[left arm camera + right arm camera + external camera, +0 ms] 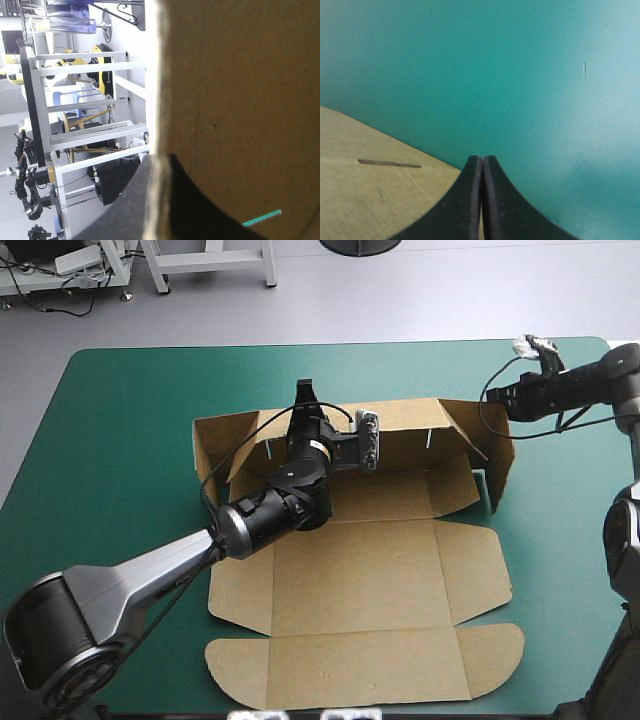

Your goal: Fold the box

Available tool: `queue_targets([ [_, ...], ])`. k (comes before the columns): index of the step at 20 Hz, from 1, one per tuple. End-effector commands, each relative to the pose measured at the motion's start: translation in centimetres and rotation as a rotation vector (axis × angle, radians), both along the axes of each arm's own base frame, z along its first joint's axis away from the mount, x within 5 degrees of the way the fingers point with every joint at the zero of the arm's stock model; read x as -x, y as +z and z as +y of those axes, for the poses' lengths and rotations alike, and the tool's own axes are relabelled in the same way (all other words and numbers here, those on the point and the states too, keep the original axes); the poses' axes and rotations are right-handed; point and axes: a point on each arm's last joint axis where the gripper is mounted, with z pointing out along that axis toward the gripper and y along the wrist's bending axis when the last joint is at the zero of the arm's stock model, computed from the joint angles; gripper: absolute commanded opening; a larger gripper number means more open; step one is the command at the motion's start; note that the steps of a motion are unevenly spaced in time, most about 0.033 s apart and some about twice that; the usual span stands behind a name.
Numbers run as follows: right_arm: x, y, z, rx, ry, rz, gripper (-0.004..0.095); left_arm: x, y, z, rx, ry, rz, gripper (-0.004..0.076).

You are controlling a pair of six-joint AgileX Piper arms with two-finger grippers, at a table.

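The brown box lies mid-worktop on the teal-green cover, its base and near flaps flat, its far wall and right side panel standing. My left hand reaches across the base to that far wall, black fingers clamped on its edge with the board between them. My right hand hovers just beside the box's far right corner, fingers pressed together in a point above the cover.

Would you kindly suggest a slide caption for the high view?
Left gripper pinches the far wall of the box, walls partly raised; right gripper hovers beside a side wall.
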Motion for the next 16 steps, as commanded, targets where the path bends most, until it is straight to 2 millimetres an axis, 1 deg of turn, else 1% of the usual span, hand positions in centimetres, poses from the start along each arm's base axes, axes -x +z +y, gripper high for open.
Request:
queue_targets([
  [1,2.5,3.4,1.0,-0.012,0.065,-0.086,-0.0025,0.5,1.9,0.7,0.040,0.037,-0.027,-0.0006],
  [4,4.4,3.5,1.4,0.007,0.099,-0.092,-0.0025,0.5,1.9,0.7,0.037,0.038,-0.030,-0.0006],
  [5,4.8,3.6,1.4,0.018,0.103,-0.091,-0.0025,0.5,1.9,0.7,0.036,0.040,-0.029,-0.0006],
  [6,5.6,3.7,1.5,0.036,0.112,-0.089,-0.0025,0.5,1.9,0.7,0.036,0.042,-0.028,-0.0006],
  [9,7.4,4.4,1.9,0.053,0.129,-0.108,-0.0025,0.5,1.8,0.7,0.044,0.045,-0.017,-0.0006],
  [13,8.7,4.9,2.1,0.070,0.132,-0.114,-0.0025,0.6,1.8,0.7,0.051,0.045,-0.009,-0.0006],
  [16,9.3,4.3,1.9,0.126,0.146,-0.086,-0.0025,0.6,1.8,0.7,0.051,0.045,-0.009,-0.0006],
])
